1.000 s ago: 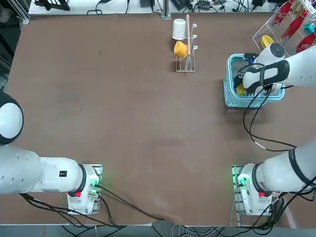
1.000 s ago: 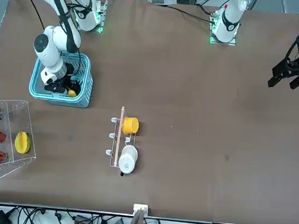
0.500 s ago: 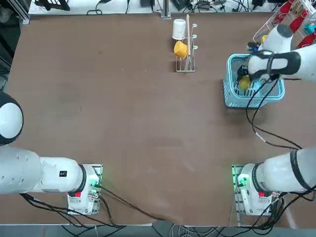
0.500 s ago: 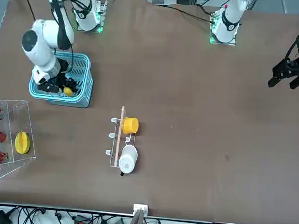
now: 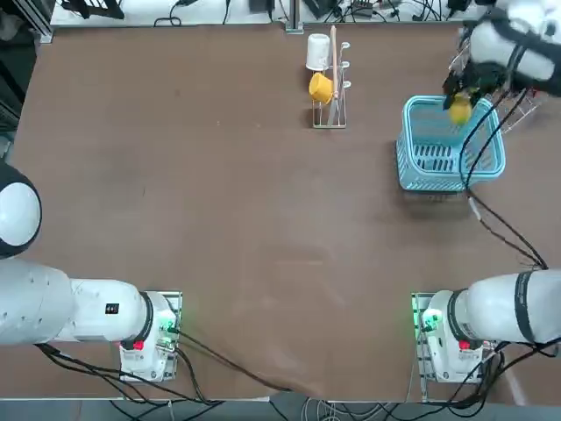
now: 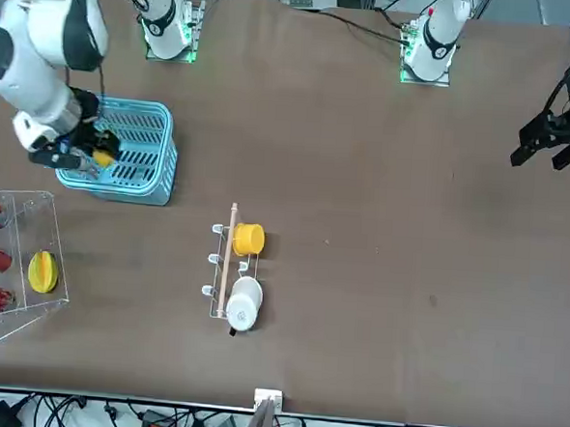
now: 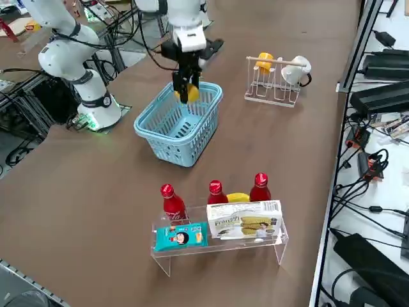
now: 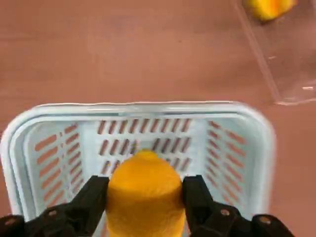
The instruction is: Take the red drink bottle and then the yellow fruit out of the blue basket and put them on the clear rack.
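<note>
While lifted above the far rim of the blue basket (image 6: 124, 155), right gripper (image 6: 93, 156) clamped on the yellow fruit (image 6: 103, 158), fingers (image 8: 89, 200) pressed to both its sides. Off to that basket's side, clear rack (image 7: 220, 246) holding three red bottles (image 7: 215, 192), apart from the basket.

A plain brown bench (image 5: 219, 202) filled the scene. Tangled black cables (image 7: 377, 166) and black boxes (image 7: 383, 64) lay on the floor along its far edge, and more cables (image 6: 108, 418) trailed below that edge in the front view
</note>
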Available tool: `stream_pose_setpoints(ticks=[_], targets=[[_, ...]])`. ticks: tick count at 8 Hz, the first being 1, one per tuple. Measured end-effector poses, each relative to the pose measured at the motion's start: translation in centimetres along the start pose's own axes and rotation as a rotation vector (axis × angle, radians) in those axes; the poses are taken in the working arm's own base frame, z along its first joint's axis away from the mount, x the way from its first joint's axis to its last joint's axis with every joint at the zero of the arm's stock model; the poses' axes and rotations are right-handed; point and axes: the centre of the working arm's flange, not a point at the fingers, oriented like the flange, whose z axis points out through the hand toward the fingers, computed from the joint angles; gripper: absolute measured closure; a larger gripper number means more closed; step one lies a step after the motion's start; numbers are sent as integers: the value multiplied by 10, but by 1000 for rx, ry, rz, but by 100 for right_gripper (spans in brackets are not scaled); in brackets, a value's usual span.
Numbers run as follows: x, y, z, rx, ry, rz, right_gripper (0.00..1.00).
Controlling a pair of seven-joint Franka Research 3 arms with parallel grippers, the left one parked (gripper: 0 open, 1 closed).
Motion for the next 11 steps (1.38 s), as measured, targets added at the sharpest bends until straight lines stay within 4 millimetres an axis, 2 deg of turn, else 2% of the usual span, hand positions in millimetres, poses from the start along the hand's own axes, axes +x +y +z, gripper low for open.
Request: stream_pose_setpoints(ticks=[1,2,3,4,6,9,11], targets=[[10,11,-31,-45,-14,-19,15],[22,20,-51,-102,-14,-65,15],[37,25,-55,-164,-10,-116,15],[54,27,-47,-211,-13,-165,15],[87,37,-19,-261,9,-290,15],[114,87,28,-268,28,-485,15],[126,115,68,-264,35,-587,15]])
